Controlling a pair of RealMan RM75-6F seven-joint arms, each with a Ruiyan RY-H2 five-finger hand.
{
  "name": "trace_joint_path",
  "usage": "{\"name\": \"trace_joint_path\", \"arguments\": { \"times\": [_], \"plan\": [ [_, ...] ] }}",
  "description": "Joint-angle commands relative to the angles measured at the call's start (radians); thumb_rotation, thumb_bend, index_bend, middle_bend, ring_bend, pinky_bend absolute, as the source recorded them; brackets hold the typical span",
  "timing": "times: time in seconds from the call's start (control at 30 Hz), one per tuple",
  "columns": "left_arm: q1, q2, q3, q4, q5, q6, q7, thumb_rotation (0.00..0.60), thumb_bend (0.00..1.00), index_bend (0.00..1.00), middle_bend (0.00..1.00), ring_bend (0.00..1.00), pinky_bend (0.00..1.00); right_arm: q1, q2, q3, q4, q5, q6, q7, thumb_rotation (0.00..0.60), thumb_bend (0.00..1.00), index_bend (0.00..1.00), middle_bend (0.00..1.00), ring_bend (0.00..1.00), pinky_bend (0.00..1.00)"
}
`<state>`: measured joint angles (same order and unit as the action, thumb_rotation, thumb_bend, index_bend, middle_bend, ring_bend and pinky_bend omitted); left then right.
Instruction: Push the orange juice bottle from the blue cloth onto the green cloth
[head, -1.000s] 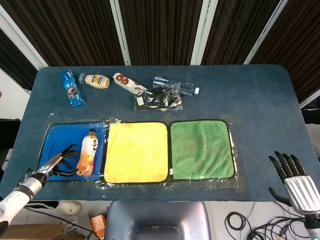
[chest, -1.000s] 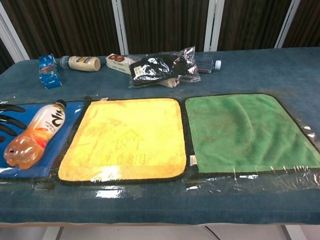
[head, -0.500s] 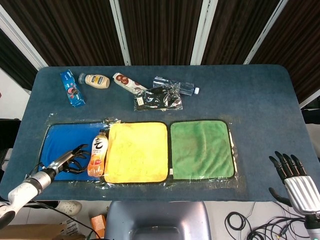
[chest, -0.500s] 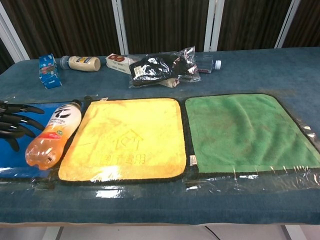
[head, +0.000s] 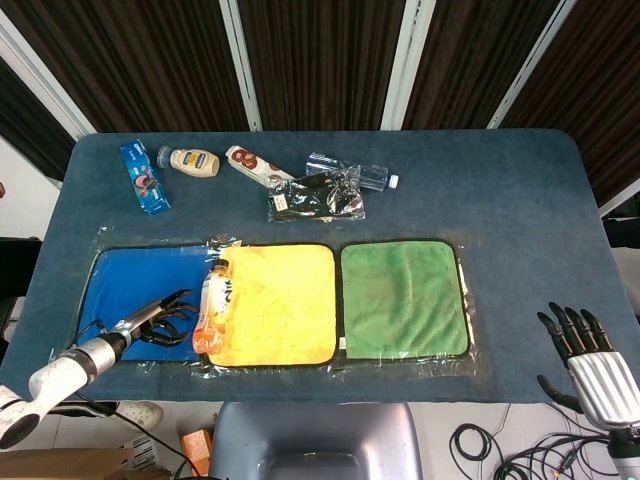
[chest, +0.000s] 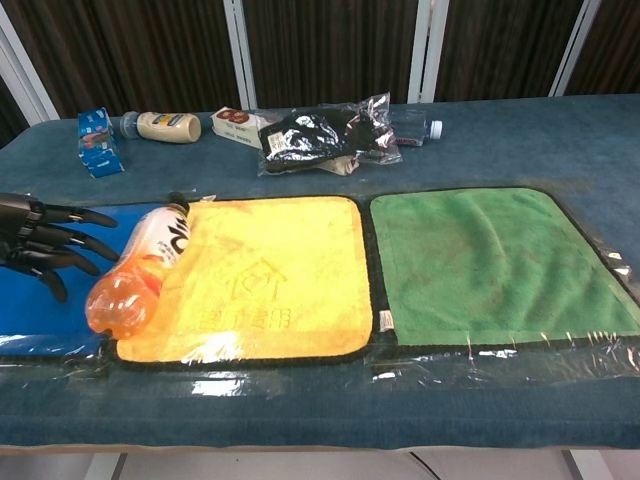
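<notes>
Landmark = yellow cloth (head: 273, 303), middle of three cloths in a row near the front edge of the blue-carpeted surface (head: 520, 200).

Orange juice bottle (head: 214, 307) lies on its side across the yellow cloth's left edge, cap (chest: 179, 201) pointing away from the robot, base toward the front. Mostly off the blue cloth (head: 140, 300), which sits left of the yellow one. Green cloth (head: 403, 298) is right of the yellow one, nothing on it.

Left hand (head: 162, 322) is over the blue cloth, left of the bottle, fingers (chest: 85, 240) spread and extended toward it, holding nothing. Contact with the bottle: cannot tell.

Right hand (head: 577, 335) is off the surface, well right of the green cloth, fingers apart, holding nothing.

Clear plastic tape over the edges of all three cloths.

Beyond the yellow cloth, far side: blue packet (head: 144, 177), cream bottle (head: 190, 160), snack pack (head: 257, 166), black bagged item (head: 316, 196), clear water bottle (head: 360, 173).

Behind the surface: dark slatted wall (head: 320, 60) with white vertical strips.
</notes>
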<state>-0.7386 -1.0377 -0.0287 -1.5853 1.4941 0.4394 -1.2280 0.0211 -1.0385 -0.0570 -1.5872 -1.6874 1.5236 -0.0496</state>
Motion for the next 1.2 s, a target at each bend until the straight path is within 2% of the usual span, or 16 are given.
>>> {"name": "trace_joint_path", "arguments": {
  "times": [0.03, 0.47, 0.73, 0.97, 1.2],
  "plan": [
    [-0.023, 0.001, 0.000, -0.008, 0.029, -0.009, -0.070, 0.600, 0.41, 0.00, 0.21, 0.21, 0.43, 0.000, 0.000, 0.000, 0.000, 0.000, 0.000, -0.001, 0.600, 0.19, 0.00, 0.00, 0.00, 0.00],
    [-0.135, -0.039, 0.071, 0.034, 0.154, -0.018, -0.354, 0.600, 0.43, 0.00, 0.21, 0.19, 0.43, 0.000, -0.003, 0.000, -0.002, -0.001, -0.003, -0.010, 0.600, 0.19, 0.00, 0.00, 0.00, 0.00],
    [-0.209, -0.068, 0.154, 0.085, 0.233, 0.049, -0.524, 0.600, 0.45, 0.00, 0.09, 0.07, 0.31, -0.007, -0.002, 0.001, 0.001, 0.000, 0.009, -0.002, 0.600, 0.19, 0.00, 0.00, 0.00, 0.00],
    [-0.266, -0.070, 0.236, 0.106, 0.304, 0.150, -0.684, 0.600, 0.46, 0.00, 0.07, 0.05, 0.30, -0.005, -0.001, 0.001, 0.003, -0.001, 0.006, 0.000, 0.600, 0.19, 0.00, 0.00, 0.00, 0.00],
    [-0.344, -0.110, 0.341, 0.186, 0.379, 0.239, -0.908, 0.600, 0.46, 0.00, 0.06, 0.04, 0.30, -0.003, 0.012, -0.015, 0.005, -0.030, 0.006, 0.029, 0.600, 0.19, 0.00, 0.00, 0.00, 0.00]
  ]
}}
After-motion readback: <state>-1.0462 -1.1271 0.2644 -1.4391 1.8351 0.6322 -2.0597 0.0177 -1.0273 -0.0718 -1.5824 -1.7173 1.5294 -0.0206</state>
